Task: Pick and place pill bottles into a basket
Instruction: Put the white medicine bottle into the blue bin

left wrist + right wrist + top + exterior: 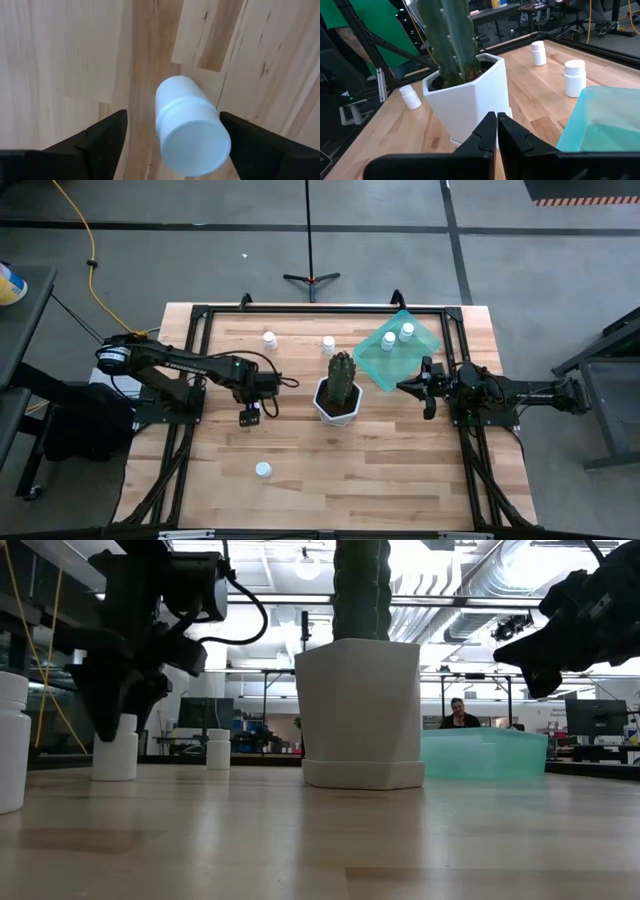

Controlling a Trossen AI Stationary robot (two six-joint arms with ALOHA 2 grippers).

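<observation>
The left gripper point(249, 416) hangs over the middle-left of the table point(300, 490), pointing straight down, with its jaws wide apart. Between its two fingers point(100, 137) stands one pill bottle point(189, 127), upright and touched by neither. I think the jaws are held so wide to let them come down on both sides of the cap before closing.

The right gripper point(414, 387) waits just beside the near edge of the basket point(375, 365), jaws closed together and holding nothing. It looks parked there, so that it does not block the way.

The basket lies at the far right of the table, beside the cactus pot point(338, 402), and two bottles point(398, 335) are already standing inside it. Two more bottles point(269, 338) stand near the far edge, well apart, and one bottle point(262, 470) stands alone toward the near side. So the task seems to be less than half done.
</observation>
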